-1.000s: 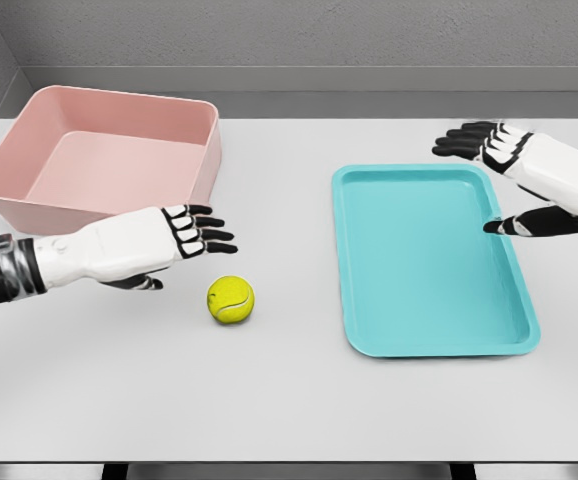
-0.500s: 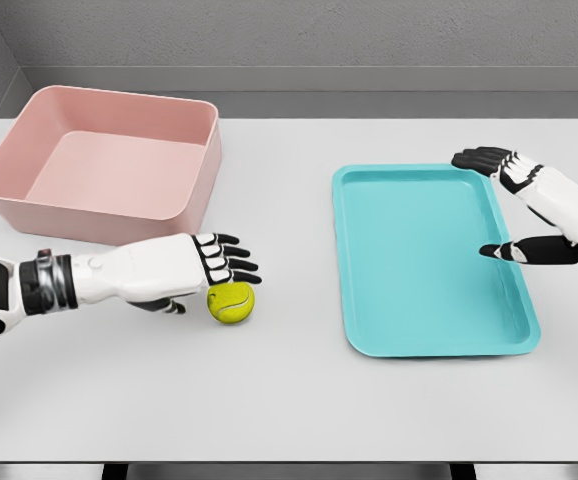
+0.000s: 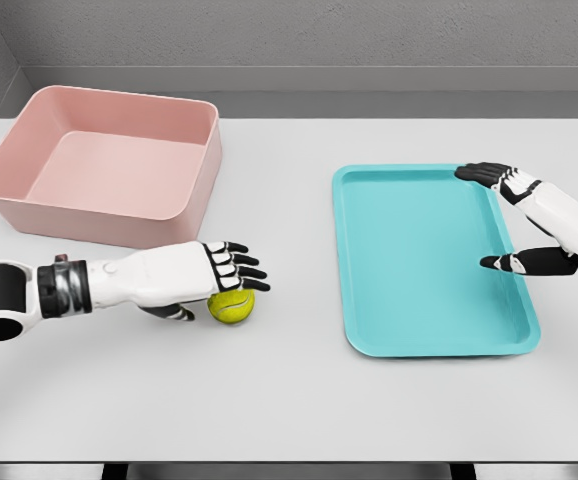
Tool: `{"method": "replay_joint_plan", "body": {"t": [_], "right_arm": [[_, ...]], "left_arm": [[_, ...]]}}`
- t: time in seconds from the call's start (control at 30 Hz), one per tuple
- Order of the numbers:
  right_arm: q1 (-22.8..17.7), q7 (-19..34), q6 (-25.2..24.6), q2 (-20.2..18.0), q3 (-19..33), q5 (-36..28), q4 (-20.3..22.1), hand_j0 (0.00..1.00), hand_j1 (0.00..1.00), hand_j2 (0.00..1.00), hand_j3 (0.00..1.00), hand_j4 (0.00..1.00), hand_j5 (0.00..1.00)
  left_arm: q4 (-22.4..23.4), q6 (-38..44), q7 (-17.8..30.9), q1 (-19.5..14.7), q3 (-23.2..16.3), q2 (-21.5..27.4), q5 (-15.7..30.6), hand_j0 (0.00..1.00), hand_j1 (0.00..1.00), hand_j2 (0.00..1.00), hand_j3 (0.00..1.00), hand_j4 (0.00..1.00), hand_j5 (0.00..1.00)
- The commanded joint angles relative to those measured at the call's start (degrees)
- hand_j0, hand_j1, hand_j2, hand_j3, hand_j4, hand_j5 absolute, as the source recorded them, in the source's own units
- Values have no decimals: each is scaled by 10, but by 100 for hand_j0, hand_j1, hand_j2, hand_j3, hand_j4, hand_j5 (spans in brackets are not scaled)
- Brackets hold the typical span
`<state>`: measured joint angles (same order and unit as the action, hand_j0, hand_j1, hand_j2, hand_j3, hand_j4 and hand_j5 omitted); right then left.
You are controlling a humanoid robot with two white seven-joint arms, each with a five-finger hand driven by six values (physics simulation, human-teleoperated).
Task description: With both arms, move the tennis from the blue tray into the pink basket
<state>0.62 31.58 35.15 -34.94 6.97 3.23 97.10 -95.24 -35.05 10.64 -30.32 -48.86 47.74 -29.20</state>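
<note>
The yellow tennis ball (image 3: 232, 306) lies on the white table between the pink basket (image 3: 109, 160) and the blue tray (image 3: 424, 258). My left hand (image 3: 231, 266) hovers directly over the ball, palm down, fingers spread, covering its top; the thumb (image 3: 177, 312) hangs to the ball's left. I cannot tell whether the hand touches the ball. My right hand (image 3: 499, 215) is open above the tray's right edge, fingers and thumb apart, holding nothing. The tray holds nothing.
The pink basket stands at the back left with its near wall just behind my left forearm (image 3: 99, 285). A grey wall (image 3: 309, 40) runs behind the table's far edge.
My left hand moved back toward me and to the right, from beside the ball to over it. My right hand drew back to the right and lower along the tray's edge. The ball stayed put.
</note>
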Motion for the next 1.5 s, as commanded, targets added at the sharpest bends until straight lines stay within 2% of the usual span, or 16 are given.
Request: {"method": "replay_joint_plan", "body": {"t": [0.0,0.53,0.67,0.93,1.2,1.47], "right_arm": [[0,0,-2,0,0,-5,-2,100,100,100,100,100,100],[0,0,-2,0,1,-6,-2,100,100,100,100,100,100],[0,0,-2,0,0,-6,-2,100,100,100,100,100,100],[0,0,-2,0,1,-6,-4,100,100,100,100,100,100],[-1,0,-2,0,1,-6,-5,100,100,100,100,100,100],[-1,0,-2,0,1,-6,-5,100,100,100,100,100,100]], "left_arm": [[5,0,0,-1,-3,-7,4,100,100,100,100,100,100],[35,0,0,-8,-19,-27,2,100,100,100,100,100,100],[35,0,18,-12,-20,-27,0,81,81,81,81,81,81],[34,0,25,-11,-25,-28,0,78,78,78,78,78,78],[35,0,41,-11,-24,-27,3,57,57,57,57,57,57],[34,0,41,-18,-24,-27,7,56,56,56,56,56,56]]}}
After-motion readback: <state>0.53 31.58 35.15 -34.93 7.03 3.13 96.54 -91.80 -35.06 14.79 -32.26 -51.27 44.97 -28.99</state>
